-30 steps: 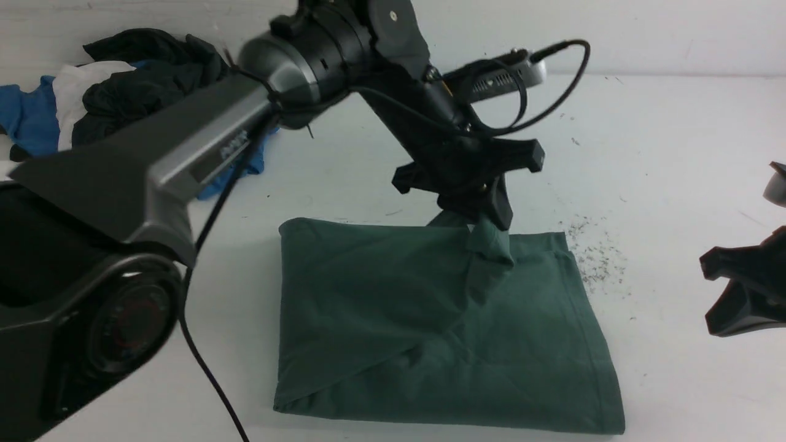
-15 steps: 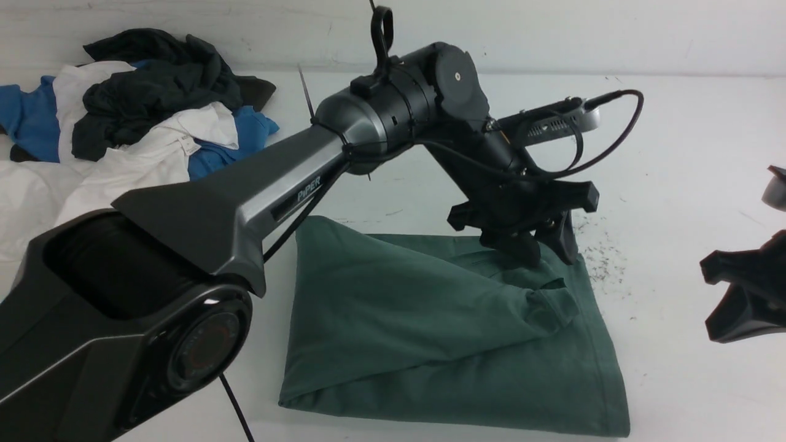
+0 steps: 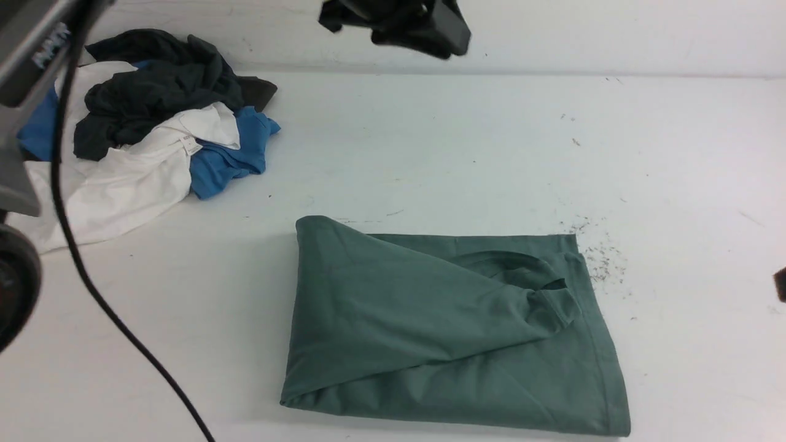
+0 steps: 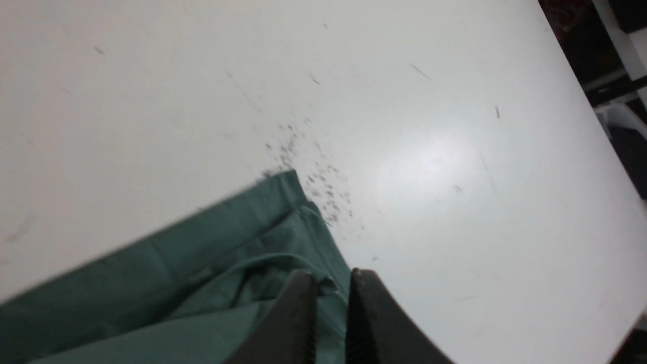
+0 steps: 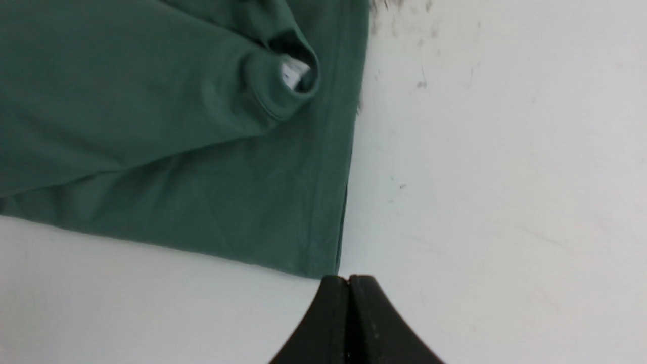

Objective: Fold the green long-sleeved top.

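The green long-sleeved top [image 3: 430,331] lies folded into a rough rectangle on the white table, front and centre. A folded-over flap ends in a rolled opening [image 3: 556,301] near its right edge, with a white label [image 5: 292,75] showing inside in the right wrist view. My left gripper [image 3: 424,37] is raised high at the back, far from the top. In its wrist view [image 4: 331,275] the jaws stand a narrow gap apart and empty, with the top [image 4: 202,283] below. My right gripper [image 5: 349,278] is shut and empty, above bare table off the top's [image 5: 151,126] near right corner.
A pile of dark, white and blue garments [image 3: 141,123] lies at the back left. Dark lint specks [image 3: 599,258] dot the table beside the top's far right corner. My left arm and its cable [image 3: 92,276] fill the left edge. The table edge [image 4: 606,131] shows in the left wrist view.
My left gripper let go of the flap, which now lies on the top, then rose up and back away from it. My right gripper drew back almost out of the front view.
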You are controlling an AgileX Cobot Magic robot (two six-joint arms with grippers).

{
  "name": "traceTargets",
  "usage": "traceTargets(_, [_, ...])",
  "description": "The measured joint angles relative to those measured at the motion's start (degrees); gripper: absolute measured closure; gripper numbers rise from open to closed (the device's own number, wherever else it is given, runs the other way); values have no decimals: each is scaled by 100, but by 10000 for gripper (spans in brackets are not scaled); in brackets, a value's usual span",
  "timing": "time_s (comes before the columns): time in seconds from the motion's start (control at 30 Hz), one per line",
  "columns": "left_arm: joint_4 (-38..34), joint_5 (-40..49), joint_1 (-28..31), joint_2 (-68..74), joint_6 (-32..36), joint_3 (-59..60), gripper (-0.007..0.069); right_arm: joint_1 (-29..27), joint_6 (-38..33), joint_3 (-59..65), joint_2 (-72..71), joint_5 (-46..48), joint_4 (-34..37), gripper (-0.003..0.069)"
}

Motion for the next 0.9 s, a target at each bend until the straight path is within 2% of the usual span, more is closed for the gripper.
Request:
traceTargets(0.13, [588, 67, 0, -479, 142, 250, 629, 0, -5, 11, -1517, -58, -6, 673])
traceTargets(0.23, [775, 88, 0, -775, 251, 641, 629, 0, -314, 367, -2959, -799, -30, 673])
traceTargets(0.27, [783, 88, 0, -787, 252, 663, 629, 0, -342, 413, -2959, -875, -30, 673])
traceTargets(0.3, [821, 95, 0, -847, 287, 814, 629, 0, -567, 860, -3795, -1623, 45, 673])
traceTargets(0.33, [821, 95, 0, -855, 296, 844, 629, 0, -595, 927, -3886, -1623, 61, 673])
traceTargets(0.37, [832, 102, 0, -861, 313, 917, 629, 0, -806, 1592, -4579, -2429, 261, 673])
traceTargets(0.4, [832, 102, 0, -861, 312, 919, 629, 0, -860, 1670, -4740, -2519, 287, 673])
traceTargets(0.47, [838, 102, 0, -850, 327, 964, 629, 0, -1126, 2718, -5608, -3654, 594, 673])
traceTargets(0.6, [818, 102, 0, -853, 334, 968, 629, 0, -1345, 3636, -5906, -4567, 730, 673])
traceTargets(0.73, [773, 102, 0, -853, 334, 968, 629, -5, -1397, 4186, -5906, -5016, 775, 673])
traceTargets(0.9, [730, 102, 0, -848, 334, 968, 629, -5, -860, 4346, -5906, -5632, 1380, 673])
